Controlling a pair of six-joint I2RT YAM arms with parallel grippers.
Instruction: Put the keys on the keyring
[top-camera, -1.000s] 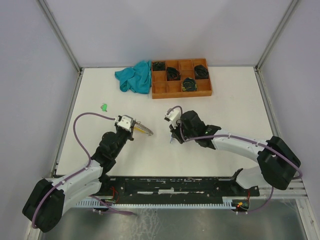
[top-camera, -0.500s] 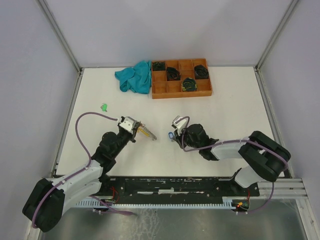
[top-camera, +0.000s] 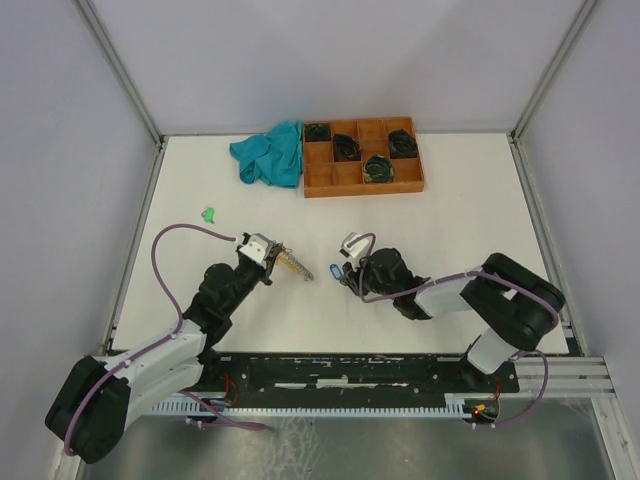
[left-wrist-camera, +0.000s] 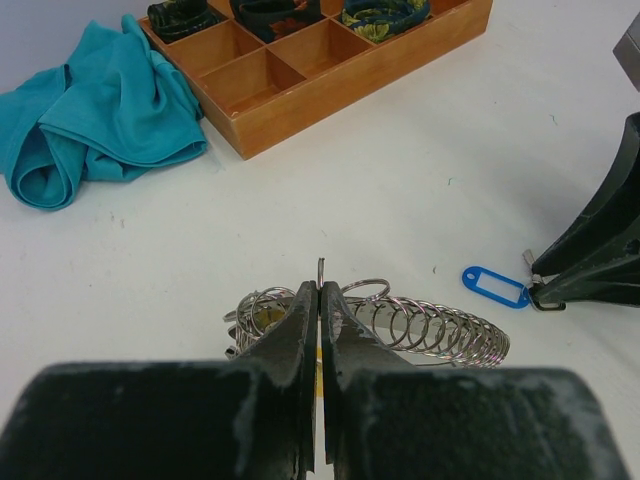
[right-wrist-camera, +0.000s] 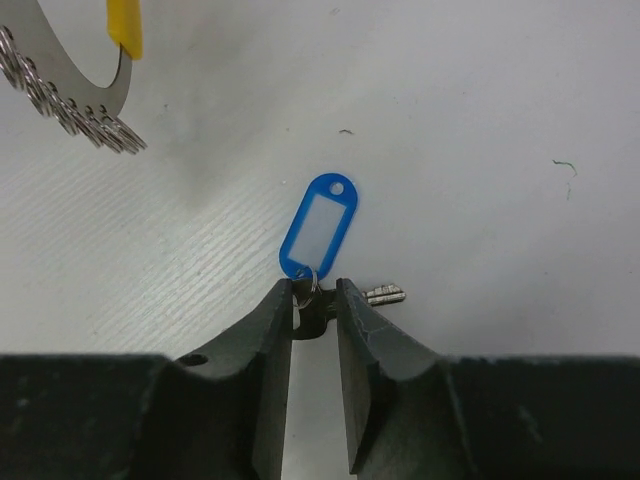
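Note:
My left gripper (left-wrist-camera: 321, 292) is shut on the edge of the keyring (left-wrist-camera: 430, 330), a thin silvery loop strung with several small split rings and a yellow segment (right-wrist-camera: 125, 25). It holds it well above the table at centre left (top-camera: 295, 265). A key with a blue tag (right-wrist-camera: 320, 228) lies flat on the table, its blade (right-wrist-camera: 385, 294) sticking out to the right. My right gripper (right-wrist-camera: 315, 300) is down at the table. Its jaws stand slightly apart on either side of the key's dark head. A green-tagged key (top-camera: 209, 214) lies far left.
An orange-brown tray (top-camera: 362, 185) with black coiled bundles stands at the back. A teal cloth (top-camera: 270, 155) is bunched against its left side. The right gripper's black fingers (left-wrist-camera: 600, 250) sit close to the right of the keyring.
The right arm drew back and came down to the table with the blue-tagged key, then parted its jaws. The left gripper shifted the keyring slightly right.

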